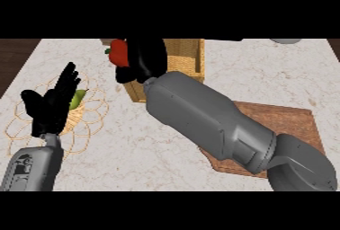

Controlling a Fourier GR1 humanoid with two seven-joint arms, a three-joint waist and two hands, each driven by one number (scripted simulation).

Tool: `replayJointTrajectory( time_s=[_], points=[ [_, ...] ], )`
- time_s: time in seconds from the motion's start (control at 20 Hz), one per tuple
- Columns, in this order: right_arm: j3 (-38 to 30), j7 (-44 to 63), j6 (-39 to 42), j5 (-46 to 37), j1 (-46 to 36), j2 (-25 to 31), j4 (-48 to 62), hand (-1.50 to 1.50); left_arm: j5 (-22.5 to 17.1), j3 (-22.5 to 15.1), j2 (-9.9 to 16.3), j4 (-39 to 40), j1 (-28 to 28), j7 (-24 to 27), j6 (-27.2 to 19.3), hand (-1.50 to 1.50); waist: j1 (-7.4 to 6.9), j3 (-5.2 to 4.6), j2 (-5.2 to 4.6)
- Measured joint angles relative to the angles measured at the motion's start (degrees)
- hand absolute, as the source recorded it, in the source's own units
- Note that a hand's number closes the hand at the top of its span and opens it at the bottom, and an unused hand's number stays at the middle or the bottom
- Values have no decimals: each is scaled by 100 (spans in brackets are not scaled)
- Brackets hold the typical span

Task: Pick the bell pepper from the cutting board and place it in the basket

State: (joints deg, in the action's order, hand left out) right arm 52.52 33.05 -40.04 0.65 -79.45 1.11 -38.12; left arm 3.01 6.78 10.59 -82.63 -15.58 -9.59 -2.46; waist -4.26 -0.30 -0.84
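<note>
A red bell pepper [118, 51] with a green stem is held in my right hand [145, 60], whose fingers curl round it near the far edge of the counter. The pepper hangs just left of a woven wooden basket [182, 56], above its left rim. The brown cutting board [285, 121] lies at the right, mostly under my right forearm, with nothing showing on it. My left hand [53, 105] rests open at the left, fingers up.
A wire bowl [90, 112] holding a green fruit [78, 99] sits at the left, partly behind my left hand. A grey object [287, 41] peeks in at the far right edge. Dark floor borders the counter's left side.
</note>
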Motion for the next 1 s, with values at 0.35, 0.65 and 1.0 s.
replayJointTrajectory(
  time_s=[0.35,0.65,1.0],
  points=[
    [1015,-260,548,-1074,-706,-58,865,150,-6,-31,-11,-82,99,14,34,0,1,11,21],
    [1167,-382,661,-1317,-895,-97,1220,150,2,-38,-40,-111,68,-17,4,0,-17,16,0],
    [1109,-323,1351,-1209,-996,-104,1506,150,42,-65,-88,15,-44,25,-27,0,-39,18,-12]
  ],
)
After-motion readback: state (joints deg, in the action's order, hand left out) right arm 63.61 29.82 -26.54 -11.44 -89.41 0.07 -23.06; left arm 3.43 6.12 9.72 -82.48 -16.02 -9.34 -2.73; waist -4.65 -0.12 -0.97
